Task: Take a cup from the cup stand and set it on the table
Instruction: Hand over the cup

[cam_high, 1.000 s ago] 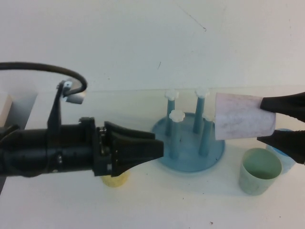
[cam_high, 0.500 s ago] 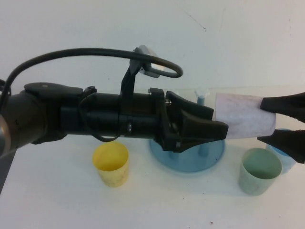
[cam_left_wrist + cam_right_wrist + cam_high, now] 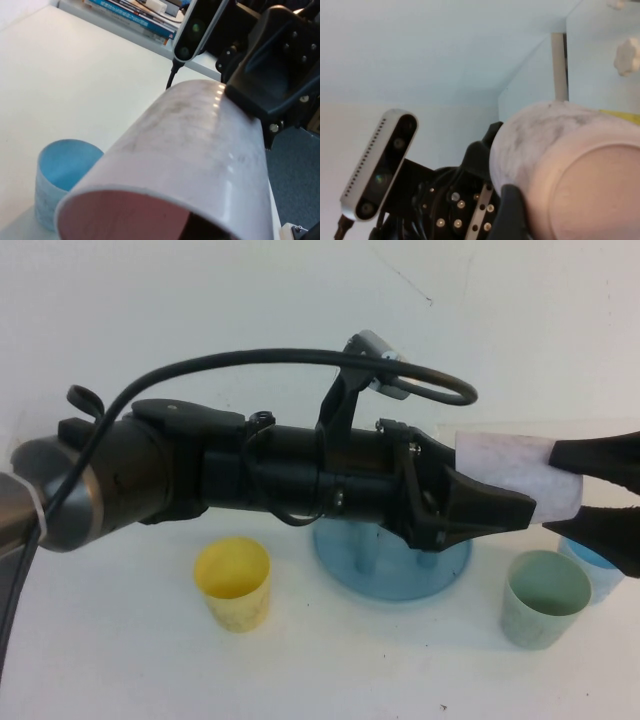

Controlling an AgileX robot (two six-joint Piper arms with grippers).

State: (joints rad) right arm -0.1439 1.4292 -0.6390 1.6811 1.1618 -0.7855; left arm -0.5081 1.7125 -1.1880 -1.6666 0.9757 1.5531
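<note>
We find no readable text, label, brand, number or sign anywhere. The books [image 3: 131, 16] stacked beyond the table edge show coloured spines, but no lettering on them can be made out.

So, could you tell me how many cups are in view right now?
4. The pink cup is held sideways in the air by the right gripper, the left gripper at its open end. On the table: yellow cup, green cup, blue cup. More may be hidden behind the arm.

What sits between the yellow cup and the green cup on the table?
In the high view, the cup stand sits between the yellow cup and green cup. Above it, the left gripper meets the cup, held by the right gripper.
</note>
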